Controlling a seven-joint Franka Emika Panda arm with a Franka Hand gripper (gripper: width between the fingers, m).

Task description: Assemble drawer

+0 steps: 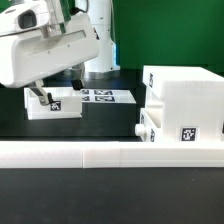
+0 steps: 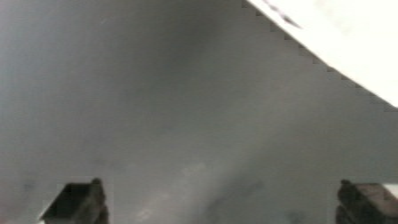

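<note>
A dark table (image 1: 100,125) filled the exterior view, with a long low white rail (image 1: 110,153) running across its front from side to side. Behind the rail, at the exterior view's right, stood the drawer's casing (image 1: 185,95), a large white cube-like block with a black-and-white square tag low on its facing side. The casing's own drawer, with a round knob, stood partly out of it on the side toward the exterior view's left. Well apart, at that left, lay the left tray (image 1: 55,104), a low white box with a tag on its front. The marker board (image 1: 105,96) lay flat between this tray and the casing. The white arm (image 1: 45,45) reached in from the upper left, and its claw (image 1: 40,97) hung at the left tray's near end. From here it could not be told whether it touched the tray or how wide the claw stood.

The wrist view settled that. Its two dark fingers (image 2: 80,203) showed at opposite sides of the frame, so the claw (image 2: 222,203) was spread wide with nothing between the tips. Between them lay only a blurred grey surface (image 2: 178,110). One white edge (image 2: 347,35) cut across a corner, too blurred to say which part it belonged to. The casing, the rail and the marker board did not show in this view.
</note>
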